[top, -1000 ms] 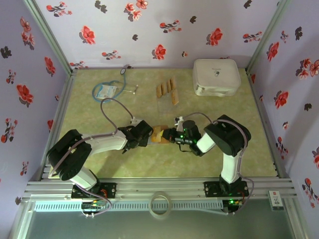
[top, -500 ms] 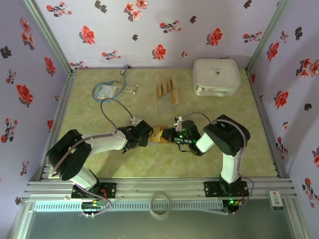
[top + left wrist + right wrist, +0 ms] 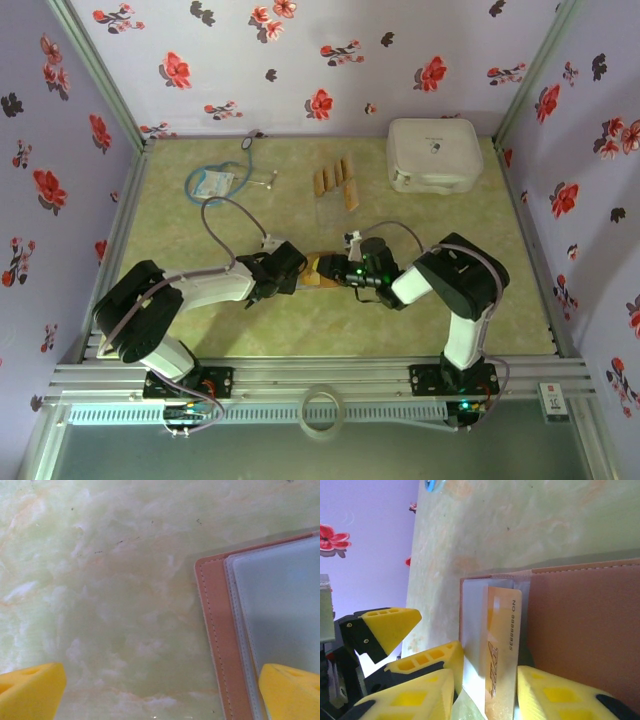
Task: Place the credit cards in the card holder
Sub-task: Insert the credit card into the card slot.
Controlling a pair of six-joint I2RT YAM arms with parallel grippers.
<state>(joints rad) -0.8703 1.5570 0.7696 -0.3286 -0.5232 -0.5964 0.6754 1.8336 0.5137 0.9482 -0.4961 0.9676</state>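
- Credit card point(image 3: 502, 645) — thin, stiff, light and slick, I judge; best pinched by its flat faces at the free end, gently, lest it slip.
- Location: far end at the grey pocket of the card holder point(image 3: 580, 630), open on the surface point(image 3: 100, 580).
- My right gripper point(image 3: 485, 697): partly parted, astride the card's near end; no firm hold visible.
- My left gripper point(image 3: 160, 690): wide open, empty, one finger over the holder's edge.
- Spare credit cards point(image 3: 335, 181): well apart, farther back.
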